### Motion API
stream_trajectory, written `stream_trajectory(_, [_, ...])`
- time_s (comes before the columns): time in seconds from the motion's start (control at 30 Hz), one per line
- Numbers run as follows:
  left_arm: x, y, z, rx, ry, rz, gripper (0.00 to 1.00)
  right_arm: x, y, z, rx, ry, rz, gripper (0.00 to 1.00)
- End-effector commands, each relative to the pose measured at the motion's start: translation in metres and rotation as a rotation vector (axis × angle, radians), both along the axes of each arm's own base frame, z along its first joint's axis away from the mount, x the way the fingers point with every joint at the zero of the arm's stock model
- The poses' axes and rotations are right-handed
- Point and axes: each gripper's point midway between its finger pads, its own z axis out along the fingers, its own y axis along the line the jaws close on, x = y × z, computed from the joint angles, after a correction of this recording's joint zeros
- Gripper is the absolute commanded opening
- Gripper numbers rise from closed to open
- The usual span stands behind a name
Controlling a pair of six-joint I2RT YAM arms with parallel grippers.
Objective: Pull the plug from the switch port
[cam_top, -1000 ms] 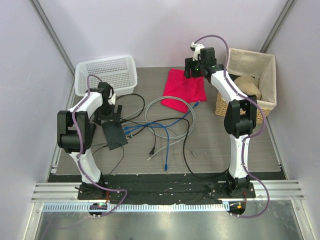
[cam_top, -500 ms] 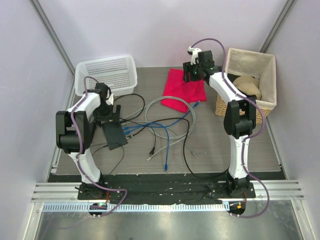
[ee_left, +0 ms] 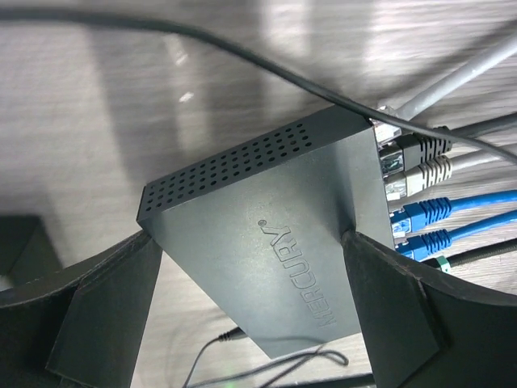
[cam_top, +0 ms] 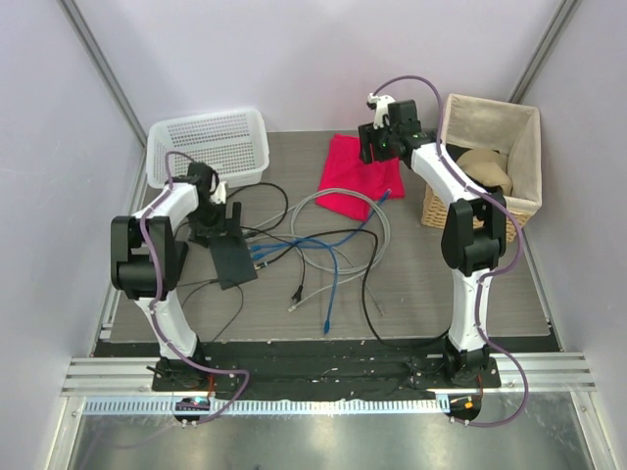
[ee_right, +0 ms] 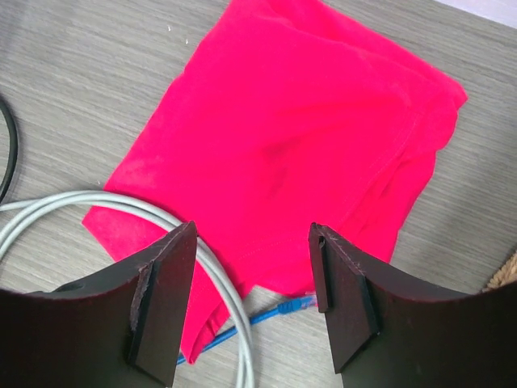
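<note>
The switch (cam_top: 233, 261) is a flat matte black box on the left of the table, marked MERCURY in the left wrist view (ee_left: 266, 242). Several plugs sit in its sockets on one narrow edge: a black one (ee_left: 424, 147), a grey one (ee_left: 426, 172) and two blue ones (ee_left: 426, 213). My left gripper (cam_top: 218, 227) straddles the switch, and both fingers (ee_left: 113, 315) stand open on either side of it in the wrist view (ee_left: 250, 237). My right gripper (cam_top: 378, 147) hangs open and empty over the red cloth (ee_right: 307, 137), far from the switch.
A white perforated basket (cam_top: 209, 147) stands at the back left, and a lined wicker basket (cam_top: 485, 162) at the right. Grey coiled cable (cam_top: 338, 217), blue and black cables spread from the switch across the middle. A loose blue plug (ee_right: 292, 306) lies by the cloth.
The switch has shifted and turned a little to the right between the fingers of my left gripper, dragging the cables with it. My right gripper has moved slightly toward the front over the red cloth.
</note>
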Motion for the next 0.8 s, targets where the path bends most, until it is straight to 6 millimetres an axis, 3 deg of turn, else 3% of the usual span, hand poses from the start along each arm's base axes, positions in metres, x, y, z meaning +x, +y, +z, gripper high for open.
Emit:
stream_trajectory(0.0, [0.017,-0.032,-0.030,-0.015,-0.083,-0.230,0.98,-0.005,-0.002,0.038,-0.016,-0.088,0.004,0.66])
stream_trajectory(0.13, [0.016,-0.054,-0.035,0.100,-0.133,-0.442,0.97,-0.010,-0.004,0.037,-0.026,-0.085,0.006,0.66])
stream_trajectory(0.23, [0.014,-0.059,-0.037,0.197,-0.149,-0.540,0.96,-0.013,-0.006,0.036,-0.034,-0.082,0.004,0.66])
stream_trajectory(0.33, [0.014,-0.063,-0.038,0.288,-0.158,-0.582,0.89,-0.016,-0.009,0.034,-0.044,-0.078,0.003,0.66])
stream_trajectory(0.47, [0.019,-0.061,-0.038,0.353,-0.120,-0.492,0.88,-0.018,-0.010,0.033,-0.048,-0.075,0.003,0.66])
stream_trajectory(0.63, [0.022,-0.067,0.001,0.261,-0.124,-0.344,0.90,-0.018,-0.010,0.039,-0.055,-0.087,0.002,0.66])
stream_trajectory(0.67, [0.025,-0.068,0.023,0.228,-0.180,-0.325,0.90,-0.018,-0.011,0.040,-0.056,-0.089,0.001,0.66])
stream_trajectory(0.7, [0.023,-0.069,0.032,0.195,-0.193,-0.281,0.90,-0.019,-0.011,0.041,-0.052,-0.090,0.003,0.66])
stream_trajectory(0.77, [0.017,-0.059,0.042,0.181,-0.197,-0.241,0.89,-0.020,-0.009,0.041,-0.044,-0.087,0.010,0.66])
